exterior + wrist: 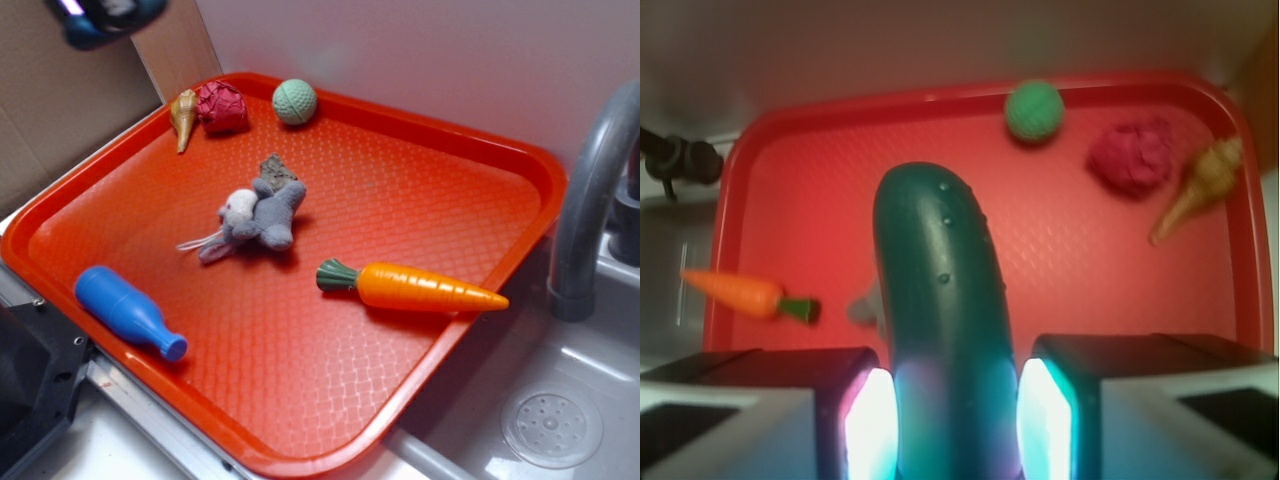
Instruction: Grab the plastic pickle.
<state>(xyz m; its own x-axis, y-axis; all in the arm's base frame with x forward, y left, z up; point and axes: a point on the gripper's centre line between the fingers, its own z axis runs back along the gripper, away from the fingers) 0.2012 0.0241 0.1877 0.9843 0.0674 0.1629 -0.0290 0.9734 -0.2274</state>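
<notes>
Though clamped, glossy bumpy pickle (945, 300)

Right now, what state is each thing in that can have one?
plastic pickle: clamped between the pads, lifted above the tray
gripper: shut on the pickle
carrot: lying on its side
blue bottle: lying on its side
plush mouse: slumped mid-tray
red tray: flat beside the sink

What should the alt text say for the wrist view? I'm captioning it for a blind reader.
The pincer is shut on a dark green plastic pickle, which fills the centre of the view above a red tray. On the tray behind it lie a green ball, a crinkled red lump, a tan cone-shaped toy and, at left, a carrot.
</notes>
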